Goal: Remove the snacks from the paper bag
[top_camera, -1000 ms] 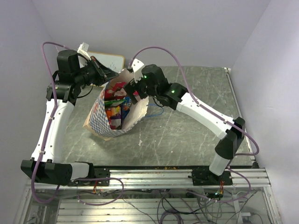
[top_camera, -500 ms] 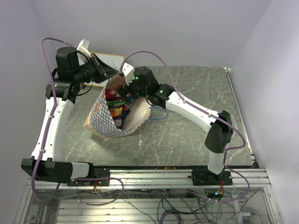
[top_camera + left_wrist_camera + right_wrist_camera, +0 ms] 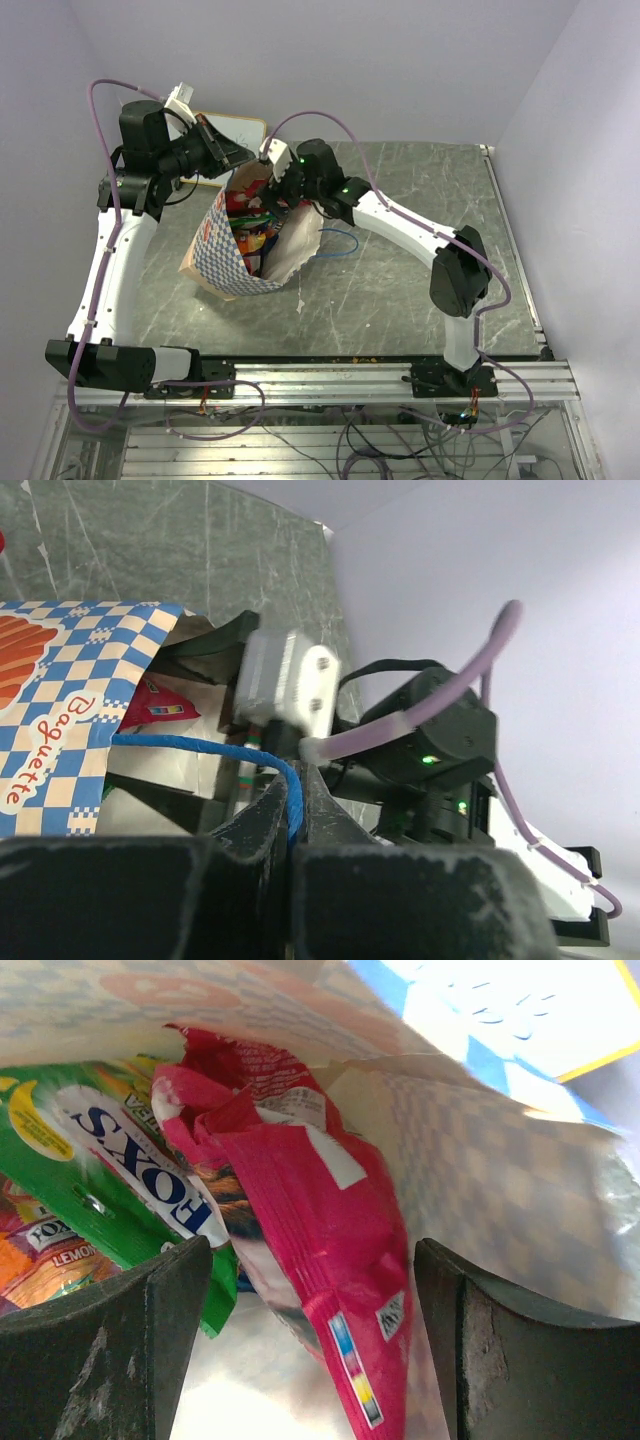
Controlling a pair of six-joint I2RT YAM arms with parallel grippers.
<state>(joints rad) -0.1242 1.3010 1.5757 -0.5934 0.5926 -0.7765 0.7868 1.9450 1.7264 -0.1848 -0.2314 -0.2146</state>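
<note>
Pink packet (image 3: 310,1240) between my wide-open, empty right fingers (image 3: 100,1360), long axis down gap; left fingers (image 3: 255,830) clamp bag cord (image 3: 200,748).

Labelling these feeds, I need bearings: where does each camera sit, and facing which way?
Top external: above and behind the robot, looking down on the table; left arm, right arm show.
Left wrist: faces along the shut left fingers pinching the blue cord handle; right arm beyond.
Right wrist: looks into the paper bag at a pink packet between the open right fingers.
Shared: all three show the bag.
</note>
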